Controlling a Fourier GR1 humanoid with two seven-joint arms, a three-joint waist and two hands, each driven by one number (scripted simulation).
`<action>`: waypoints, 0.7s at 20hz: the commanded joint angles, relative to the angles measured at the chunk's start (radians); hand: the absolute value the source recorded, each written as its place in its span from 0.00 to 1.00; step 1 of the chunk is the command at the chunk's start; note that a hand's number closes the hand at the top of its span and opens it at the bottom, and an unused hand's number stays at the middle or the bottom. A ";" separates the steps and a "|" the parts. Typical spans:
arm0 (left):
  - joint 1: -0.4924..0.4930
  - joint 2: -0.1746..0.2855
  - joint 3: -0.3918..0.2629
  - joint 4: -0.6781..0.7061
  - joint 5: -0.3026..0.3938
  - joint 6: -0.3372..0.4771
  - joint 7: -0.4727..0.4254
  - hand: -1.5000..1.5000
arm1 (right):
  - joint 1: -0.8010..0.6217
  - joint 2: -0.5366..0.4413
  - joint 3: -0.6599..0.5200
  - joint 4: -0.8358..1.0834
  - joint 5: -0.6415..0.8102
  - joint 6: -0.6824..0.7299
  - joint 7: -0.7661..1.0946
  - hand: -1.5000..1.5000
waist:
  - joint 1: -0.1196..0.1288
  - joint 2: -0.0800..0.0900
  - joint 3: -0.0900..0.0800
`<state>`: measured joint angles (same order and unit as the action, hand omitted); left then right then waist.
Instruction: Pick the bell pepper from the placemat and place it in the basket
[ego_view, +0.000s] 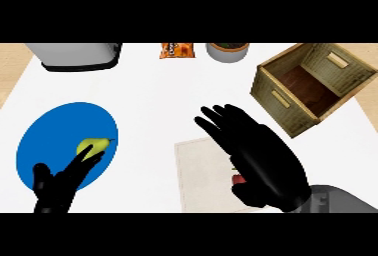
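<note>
A beige placemat (199, 175) lies on the white counter at the lower middle. My right hand (258, 155) hovers over it with fingers straight and spread, open. Only a small red piece of the bell pepper (237, 179) shows, at the hand's left edge beside the thumb; the rest is hidden under the palm. I cannot tell whether the hand touches it. The woven basket (277, 97) stands at the upper right, tilted in the view, its brown inside bare. My left hand (55, 187) rests open at the lower left, fingers up.
A blue round plate (52, 130) lies at the left with a yellow-green fruit (92, 146) on it, just beyond my left hand's fingers. Along the back edge stand a grey appliance (77, 55), an orange snack bag (176, 50) and a grey pot (227, 51).
</note>
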<state>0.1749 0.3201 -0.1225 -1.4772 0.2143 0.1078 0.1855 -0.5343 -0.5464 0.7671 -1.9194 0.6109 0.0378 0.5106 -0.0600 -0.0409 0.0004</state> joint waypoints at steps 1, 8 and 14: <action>0.025 0.018 0.022 0.063 0.008 0.003 0.046 0.50 | -0.063 -0.089 -0.004 -0.168 -0.050 0.250 0.181 0.00 | -0.011 0.010 -0.010; 0.041 -0.004 0.003 0.047 -0.022 0.032 0.032 0.50 | -0.070 -0.166 -0.068 -0.357 -0.326 0.577 0.475 0.00 | 0.004 0.022 -0.008; 0.024 -0.005 -0.007 0.029 -0.016 0.016 0.062 0.50 | -0.062 -0.252 -0.159 -0.485 -0.544 0.662 0.633 0.00 | 0.016 0.028 -0.005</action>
<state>0.1950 0.3168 -0.1279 -1.5142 0.2076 0.1145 0.2053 -0.5998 -0.7610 0.6418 -2.3010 0.1893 0.5844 0.9437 -0.0436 -0.0223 0.0019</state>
